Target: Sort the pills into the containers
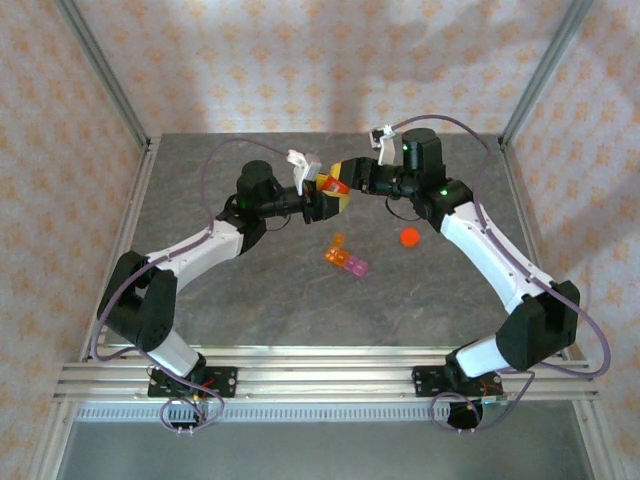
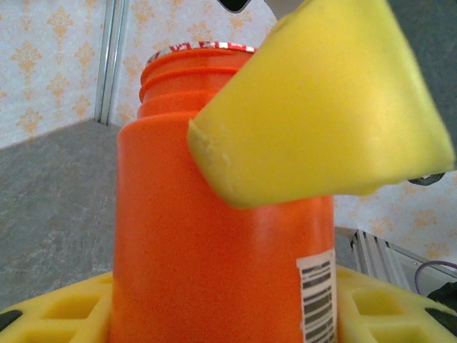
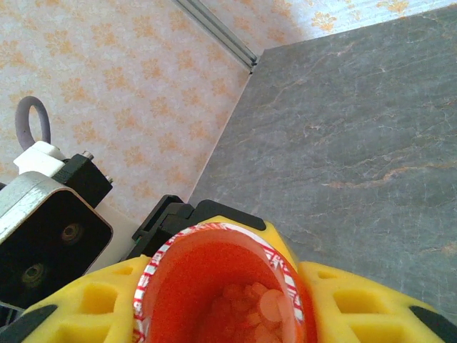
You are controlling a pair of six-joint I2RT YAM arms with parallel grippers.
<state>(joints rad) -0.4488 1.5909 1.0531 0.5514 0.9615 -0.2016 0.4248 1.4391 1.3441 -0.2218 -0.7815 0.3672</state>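
An open orange pill bottle point(image 1: 334, 186) is held in the air over the back middle of the table. My left gripper point(image 1: 326, 201) is shut on its body; its yellow fingers point(image 2: 64, 307) flank the bottle point(image 2: 214, 271) low down. My right gripper point(image 1: 348, 177) is shut near the bottle's mouth, and one of its fingers point(image 2: 328, 107) crosses the neck. Pale round pills point(image 3: 268, 307) lie inside the bottle point(image 3: 178, 286), between the right gripper's fingers point(image 3: 364, 304). The containers point(image 1: 345, 258), a short orange-to-pink strip of cells, lie on the table in front of the grippers.
A round orange cap point(image 1: 409, 237) lies on the grey table point(image 1: 270, 300) to the right of the strip. Metal frame posts point(image 1: 100, 70) and patterned walls enclose the back and sides.
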